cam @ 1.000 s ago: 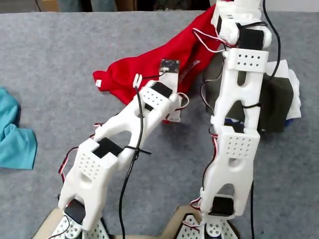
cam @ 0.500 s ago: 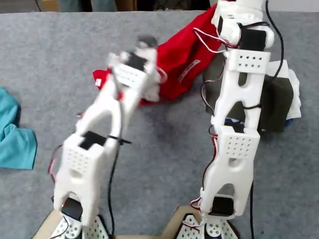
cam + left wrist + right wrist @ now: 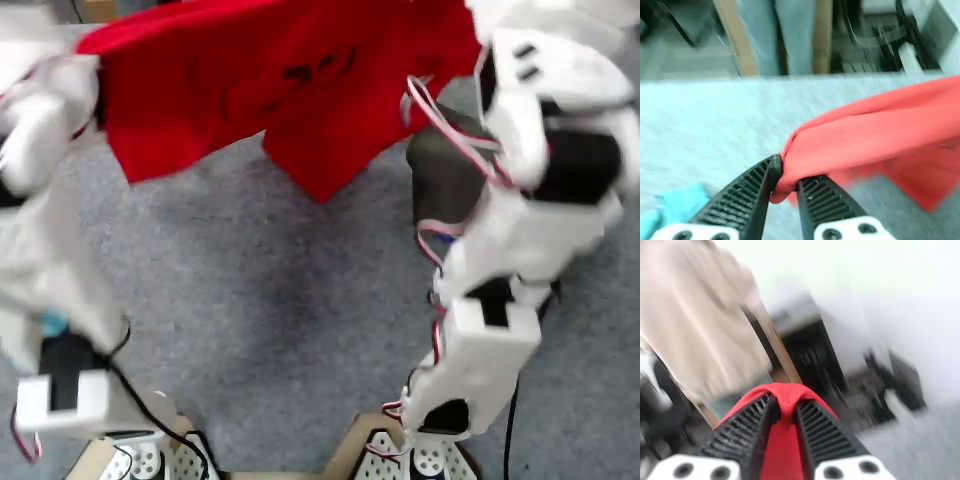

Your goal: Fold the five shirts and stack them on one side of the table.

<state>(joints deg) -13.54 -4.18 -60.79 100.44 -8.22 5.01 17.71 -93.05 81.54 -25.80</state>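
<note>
The red shirt [image 3: 260,80] hangs in the air, stretched wide above the far part of the grey table [image 3: 280,330]. One corner of the red shirt [image 3: 875,135] is pinched in my left gripper [image 3: 785,167], which is shut on it at the left of the high view. My right gripper [image 3: 782,402] is shut on a fold of the red shirt [image 3: 782,392] at the far right, raised high. A dark folded shirt [image 3: 445,170] lies under the right arm [image 3: 530,200].
A teal shirt [image 3: 675,205] lies crumpled on the table near the left arm [image 3: 40,230], mostly hidden by it in the high view. Furniture and a standing person's legs are beyond the table's far edge.
Both arms have risen and lifted the red shirt off the table. The left arm swung far left, spreading the shirt out between the two grippers.
</note>
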